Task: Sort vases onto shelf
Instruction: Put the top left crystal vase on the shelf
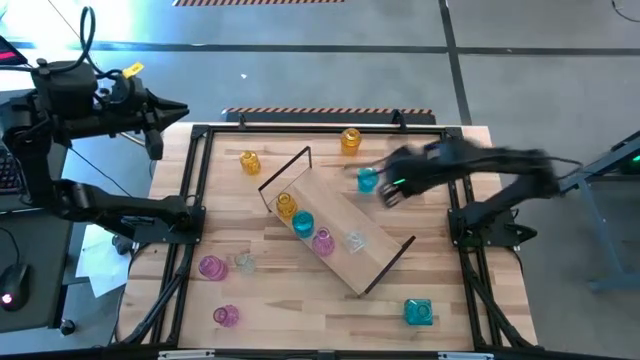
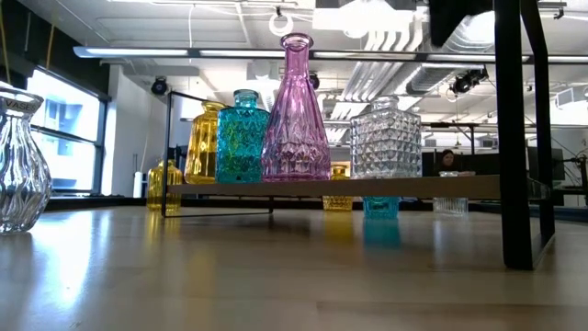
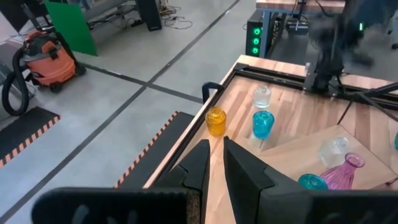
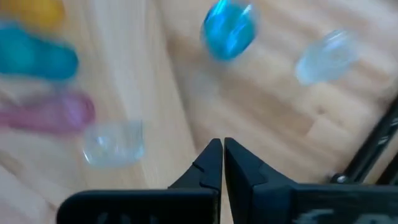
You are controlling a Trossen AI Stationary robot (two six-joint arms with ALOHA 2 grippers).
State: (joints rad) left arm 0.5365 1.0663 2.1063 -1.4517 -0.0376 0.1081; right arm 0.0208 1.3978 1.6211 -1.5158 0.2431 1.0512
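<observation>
Shelf lies diagonally mid-table. Four vases stand in a row on it: amber vase, teal vase, pink vase, clear vase.

Right gripper hovers over the table just beyond the shelf's far edge, beside a round teal vase; fingers pressed together, holding nothing.

Left gripper waits off the table's far-left corner, fingers nearly together, empty.

Other vases stand scattered on the tabletop, including a square teal vase at the near right.
</observation>
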